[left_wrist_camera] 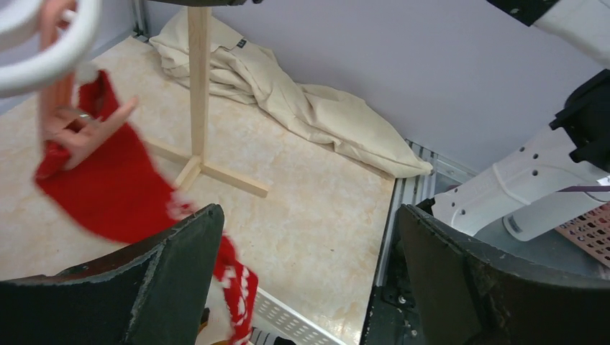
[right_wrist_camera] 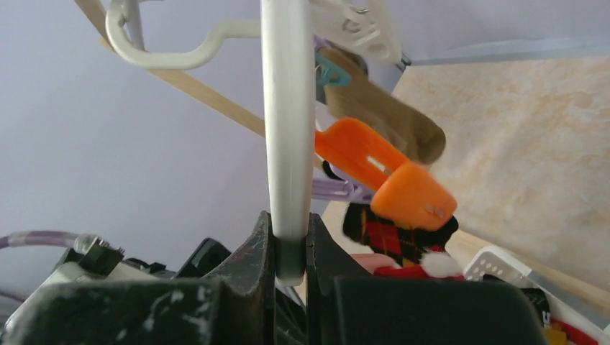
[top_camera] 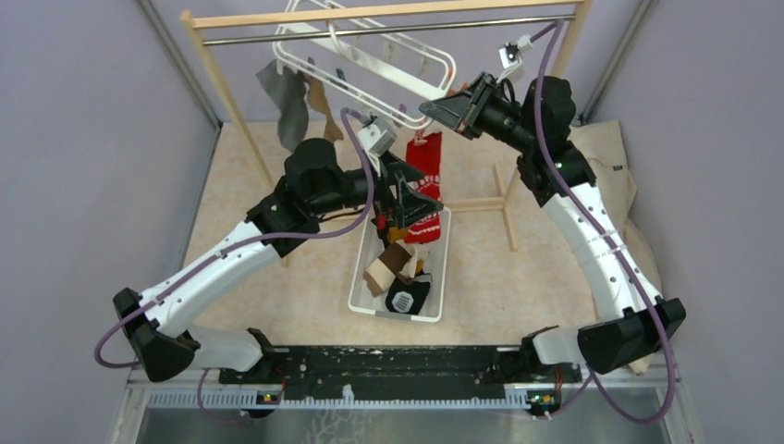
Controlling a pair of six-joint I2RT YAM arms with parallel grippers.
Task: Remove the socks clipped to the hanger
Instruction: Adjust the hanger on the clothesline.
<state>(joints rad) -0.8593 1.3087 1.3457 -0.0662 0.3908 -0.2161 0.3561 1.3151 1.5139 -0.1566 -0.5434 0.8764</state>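
Note:
The white hanger [top_camera: 370, 55] hangs tilted from the rack's rail. My right gripper [top_camera: 446, 109] is shut on its near bar; in the right wrist view the jaws [right_wrist_camera: 290, 244] clamp that white bar [right_wrist_camera: 288, 129]. A red patterned sock [top_camera: 427, 166] hangs from a pink clip [left_wrist_camera: 72, 129] under the frame. My left gripper [top_camera: 411, 199] is open just left of that red sock [left_wrist_camera: 108, 180], which lies beside the left finger [left_wrist_camera: 180, 273]. A grey sock [top_camera: 287, 102] and a brown sock [top_camera: 322, 106] hang at the frame's left. A tan sock [right_wrist_camera: 381, 115] and a dark argyle sock [right_wrist_camera: 392, 233] show near an orange clip [right_wrist_camera: 388, 180].
A white basket [top_camera: 442, 268] below the red sock holds several loose socks [top_camera: 388, 268]. The wooden rack [top_camera: 231, 111] stands at the back, with its foot [left_wrist_camera: 198, 93] near my left gripper. A large beige cloth [left_wrist_camera: 302, 108] lies by the right wall.

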